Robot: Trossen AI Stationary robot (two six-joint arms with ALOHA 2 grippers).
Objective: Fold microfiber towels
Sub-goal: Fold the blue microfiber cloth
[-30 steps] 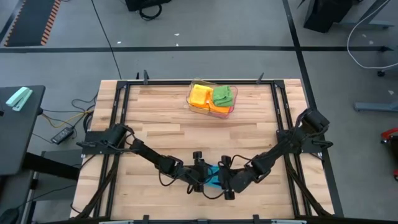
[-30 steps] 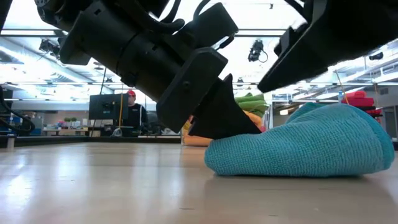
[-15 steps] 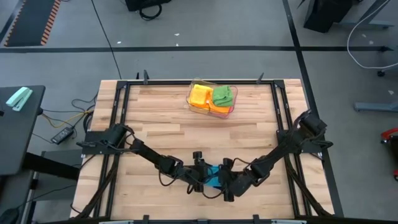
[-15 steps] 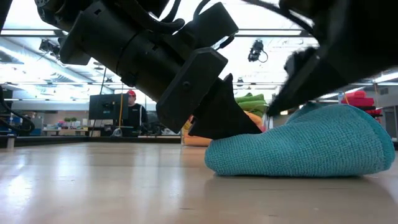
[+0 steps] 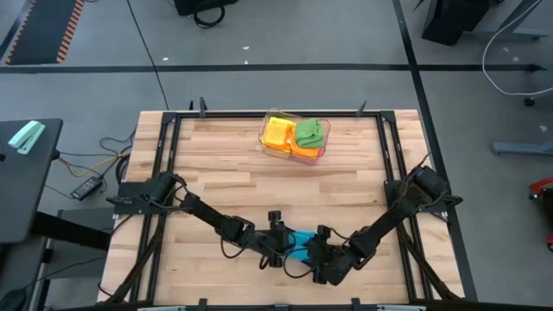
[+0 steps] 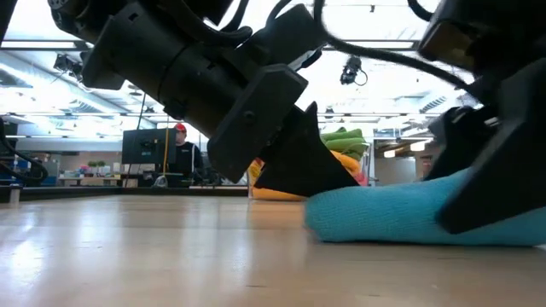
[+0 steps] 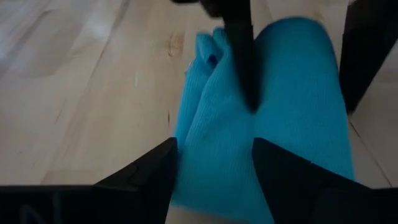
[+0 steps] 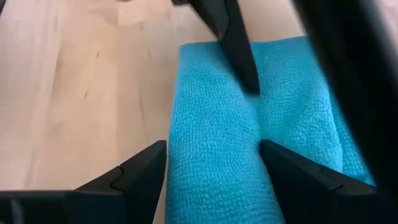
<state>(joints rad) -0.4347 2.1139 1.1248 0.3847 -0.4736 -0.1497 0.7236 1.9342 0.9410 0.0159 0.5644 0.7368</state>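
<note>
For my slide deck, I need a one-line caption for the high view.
Both grippers, left and right, meet open over a blue towel at the table's near edge; a tray of folded towels waits behind.

Blue towel [image 8: 217, 149] – nubby, matt microfiber cloth, table [image 5: 216, 173] – pale wood planks, smooth with slight sheen

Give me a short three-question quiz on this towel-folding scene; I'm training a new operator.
1. True or false: the blue towel lies inside the clear tray.
2. Which towel colours show in the tray? A) yellow, green, orange B) blue, pink
3. What do the left gripper and right gripper share?

Key: 1. False, it lies on the table between the grippers. 2. A. 3. Both are open, down at the blue towel.
</note>
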